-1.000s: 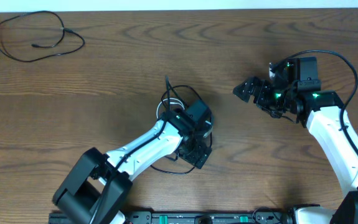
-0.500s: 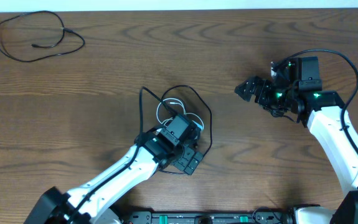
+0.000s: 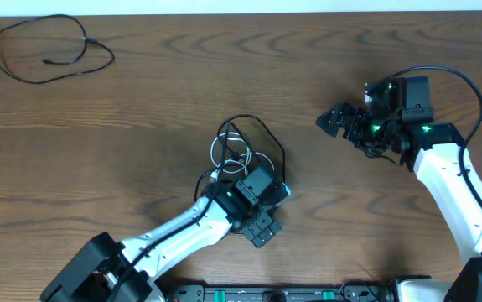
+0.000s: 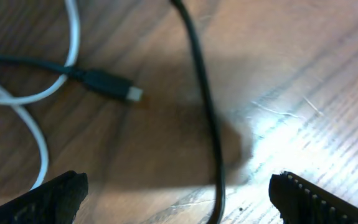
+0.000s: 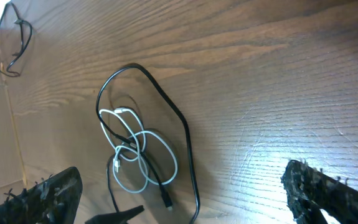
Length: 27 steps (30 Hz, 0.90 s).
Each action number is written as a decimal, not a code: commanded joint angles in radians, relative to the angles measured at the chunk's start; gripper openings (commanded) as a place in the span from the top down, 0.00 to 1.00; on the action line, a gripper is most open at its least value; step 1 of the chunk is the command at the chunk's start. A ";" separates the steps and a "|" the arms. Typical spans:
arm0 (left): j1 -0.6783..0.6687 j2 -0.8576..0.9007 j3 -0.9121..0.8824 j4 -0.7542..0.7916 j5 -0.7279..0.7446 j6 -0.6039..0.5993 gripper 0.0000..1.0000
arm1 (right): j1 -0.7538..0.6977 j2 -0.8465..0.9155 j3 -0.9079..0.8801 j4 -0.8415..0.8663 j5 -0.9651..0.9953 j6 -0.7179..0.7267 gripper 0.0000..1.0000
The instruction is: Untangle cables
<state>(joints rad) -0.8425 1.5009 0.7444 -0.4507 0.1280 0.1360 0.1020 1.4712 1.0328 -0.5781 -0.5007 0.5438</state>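
L gripper (image 3: 261, 225) spread over tangled cables (image 5: 134, 144) — R gripper (image 3: 334, 120) spread, apart.

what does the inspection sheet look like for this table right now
surface: brown wooden table, bare grain
job's things: white cable and black cable looped together mid-table; second black cable lies alone at the far left corner
clutter: nothing seen
grippers: left claw open, holding nothing, straddling the black cable; right claw open, empty, apart from the tangle
cables: thick arm wire arcs off the right wrist
surroundings: white strip along the far edge; black rail at the near edge
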 commanded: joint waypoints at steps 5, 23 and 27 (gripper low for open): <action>-0.003 0.004 -0.002 -0.001 -0.017 0.058 0.01 | -0.003 0.000 0.001 0.003 0.001 -0.014 0.01; -0.003 0.110 -0.003 0.098 0.001 0.043 0.24 | -0.003 0.000 0.001 0.006 0.002 -0.014 0.01; -0.003 0.127 -0.005 0.083 -0.036 0.038 0.39 | -0.003 0.000 0.001 0.007 0.002 -0.014 0.01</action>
<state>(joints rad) -0.8459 1.5978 0.7467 -0.3523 0.1127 0.1822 0.1020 1.4712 1.0328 -0.5735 -0.5003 0.5434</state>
